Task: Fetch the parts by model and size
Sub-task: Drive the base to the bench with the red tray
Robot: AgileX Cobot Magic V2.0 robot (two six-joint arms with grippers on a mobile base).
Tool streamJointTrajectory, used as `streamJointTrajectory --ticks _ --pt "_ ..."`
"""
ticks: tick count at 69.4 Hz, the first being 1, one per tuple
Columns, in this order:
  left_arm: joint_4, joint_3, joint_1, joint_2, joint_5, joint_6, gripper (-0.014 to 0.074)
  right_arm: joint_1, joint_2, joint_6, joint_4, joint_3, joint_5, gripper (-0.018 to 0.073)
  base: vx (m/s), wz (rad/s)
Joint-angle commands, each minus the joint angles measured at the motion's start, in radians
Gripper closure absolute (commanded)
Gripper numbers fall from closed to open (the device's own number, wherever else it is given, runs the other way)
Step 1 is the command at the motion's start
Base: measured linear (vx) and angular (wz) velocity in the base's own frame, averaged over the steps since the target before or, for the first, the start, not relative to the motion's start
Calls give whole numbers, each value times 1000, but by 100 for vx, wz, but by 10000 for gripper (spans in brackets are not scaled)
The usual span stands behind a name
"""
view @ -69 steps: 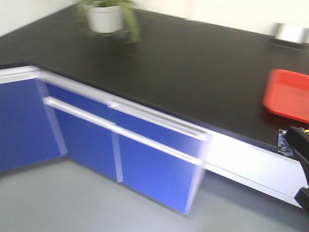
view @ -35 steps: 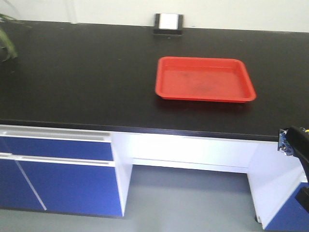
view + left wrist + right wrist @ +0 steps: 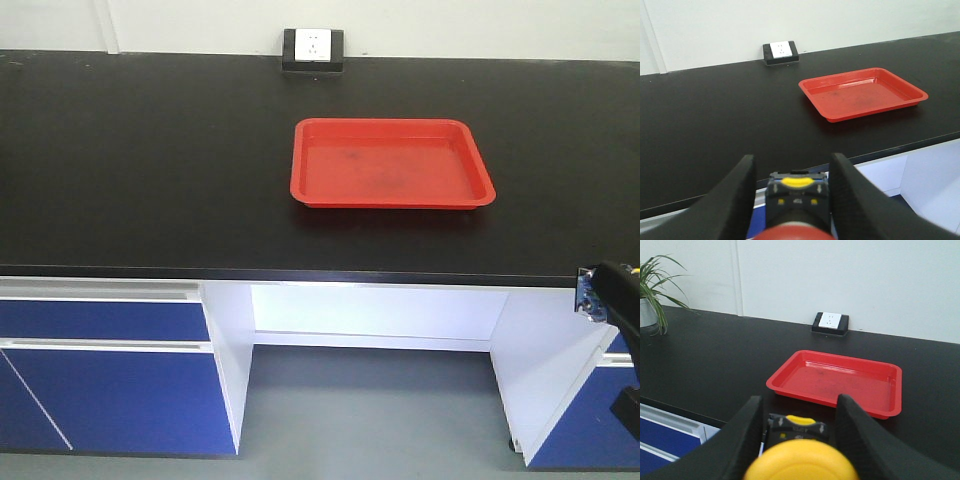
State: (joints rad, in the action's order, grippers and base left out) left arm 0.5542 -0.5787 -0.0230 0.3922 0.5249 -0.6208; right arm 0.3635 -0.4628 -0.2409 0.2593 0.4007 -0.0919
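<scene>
Left wrist view: our left claw (image 3: 792, 167) is closed narrowly on the red switch (image 3: 796, 202). Its black body sits between the fingers and its red cap faces the camera.
Counter (image 3: 715, 115): black, ahead of and below the left claw, which seems to hang short of its front edge.
Outlet (image 3: 780, 51): far ahead of that claw, against the wall.
Tray (image 3: 865, 92): red with nothing in it, ahead and to the right of the left claw, well apart from it.
Front view: we see the tray (image 3: 390, 160) flat on the counter (image 3: 150, 170), with no switch on either.
Right wrist view: our right claw (image 3: 799, 405) clamps the yellow switch (image 3: 800, 460) the same way, cap toward the camera.
Tray from the right: straight ahead of the right claw (image 3: 840, 380), not under it.
Plant (image 3: 652, 290): far left of the right claw.
Done: we judge both parts fetched, one in each claw.
Left: if the tray is the drop place, we must bring both claws forward over it, lower them and let go. Neither switch has been delivered yet.
</scene>
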Motion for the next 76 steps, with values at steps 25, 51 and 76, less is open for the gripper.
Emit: streamJointTrajectory --ticks 25,51,76 --pt "29 -28 -5 6 -70 -2 603 -5 -5 3 9 28 79 561 4 -6" --pt "29 -28 -5 6 -69 -2 603 -5 -5 3 9 28 79 561 12 -5" --pt "29 -28 -5 6 -69 -2 603 -5 -5 3 9 28 79 561 20 -4"
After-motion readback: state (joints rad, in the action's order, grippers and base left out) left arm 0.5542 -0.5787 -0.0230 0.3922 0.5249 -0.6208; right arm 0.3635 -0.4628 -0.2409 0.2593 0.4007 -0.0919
